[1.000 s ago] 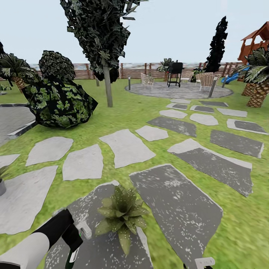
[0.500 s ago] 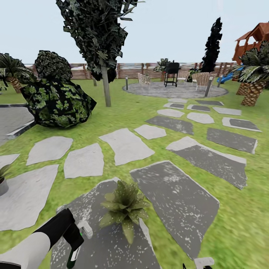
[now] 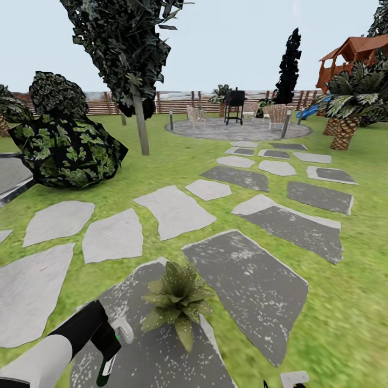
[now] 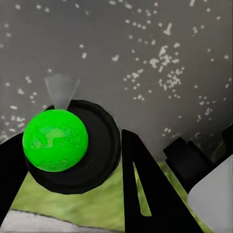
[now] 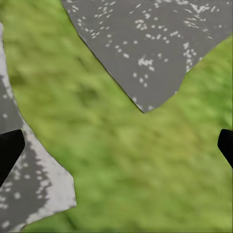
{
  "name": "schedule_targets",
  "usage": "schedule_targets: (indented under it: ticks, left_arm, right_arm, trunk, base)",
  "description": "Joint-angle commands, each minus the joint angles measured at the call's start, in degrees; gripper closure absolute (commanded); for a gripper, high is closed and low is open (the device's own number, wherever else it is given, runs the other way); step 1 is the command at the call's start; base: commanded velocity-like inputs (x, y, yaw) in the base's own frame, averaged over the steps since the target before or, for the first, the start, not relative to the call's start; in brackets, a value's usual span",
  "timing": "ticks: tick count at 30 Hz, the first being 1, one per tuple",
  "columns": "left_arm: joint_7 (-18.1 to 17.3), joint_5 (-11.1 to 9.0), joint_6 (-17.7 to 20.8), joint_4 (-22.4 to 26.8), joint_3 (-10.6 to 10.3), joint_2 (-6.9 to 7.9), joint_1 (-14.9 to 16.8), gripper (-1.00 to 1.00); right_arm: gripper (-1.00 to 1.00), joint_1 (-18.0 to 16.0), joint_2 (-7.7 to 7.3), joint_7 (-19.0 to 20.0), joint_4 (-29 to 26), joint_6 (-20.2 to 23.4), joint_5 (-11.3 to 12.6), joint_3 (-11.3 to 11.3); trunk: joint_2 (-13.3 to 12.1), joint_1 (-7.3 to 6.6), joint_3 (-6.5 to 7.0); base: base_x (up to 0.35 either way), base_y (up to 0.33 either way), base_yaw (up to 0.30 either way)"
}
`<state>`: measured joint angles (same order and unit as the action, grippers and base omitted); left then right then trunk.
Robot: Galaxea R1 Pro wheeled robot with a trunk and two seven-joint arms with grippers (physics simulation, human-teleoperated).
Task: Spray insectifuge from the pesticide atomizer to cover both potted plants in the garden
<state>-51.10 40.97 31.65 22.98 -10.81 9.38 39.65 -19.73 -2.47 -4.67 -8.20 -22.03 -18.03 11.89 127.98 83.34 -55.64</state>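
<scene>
One potted plant [image 3: 177, 302] was counted in the head view, standing on a dark speckled stepping stone [image 3: 156, 355] close in front of the robot. One spray bottle [image 3: 108, 362] was noted at the lower left of that view, gripped in the left gripper [image 3: 110, 345] just beside the plant and apart from its leaves. In the left wrist view the bottle [image 4: 56, 141] was seen end-on as a bright green dome in a black ring, with one dark finger [image 4: 141, 189] pressed against each side of it; the jaws were closed on it.

Most of the bottle was hidden behind the left arm in the head view, and its label could not be made out. The pot under the leaves could not be seen. Of the right gripper [image 5: 116, 145], only two dark fingertips were recorded at opposite edges of the right wrist view, set wide apart over grass, with nothing between them.

Compared with the earlier frames, the whole scene had slid leftward, which was put down to the camera turning; the second pot at the left edge was no longer in view.
</scene>
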Motion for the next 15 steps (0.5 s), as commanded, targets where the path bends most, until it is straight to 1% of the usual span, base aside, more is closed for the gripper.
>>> schedule_targets:
  ticks: [1, 4, 15]
  left_arm:
    - [-0.4, 0.2, 0.3, 0.1, -0.1, 0.02, 0.0, 1.00]
    - [-0.3, 0.2, 0.3, 0.1, -0.1, 0.02, 0.0, 1.00]
    - [-0.3, 0.2, 0.3, 0.1, -0.1, 0.02, 0.0, 1.00]
  right_arm:
    - [-1.00, 0.0, 0.01, -0.2, 0.1, -0.2, -0.6, 0.3]
    - [-1.00, 0.0, 0.01, -0.2, 0.1, -0.2, -0.6, 0.3]
    - [-1.00, 0.0, 0.01, -0.2, 0.1, -0.2, -0.6, 0.3]
  trunk:
    - [0.0, -0.01, -0.05]
    - [0.0, -0.01, -0.05]
    - [0.0, -0.01, -0.05]
  base:
    - [0.000, 0.294, -0.001]
    - [0.000, 0.300, -0.155]
    - [0.000, 0.303, -0.262]
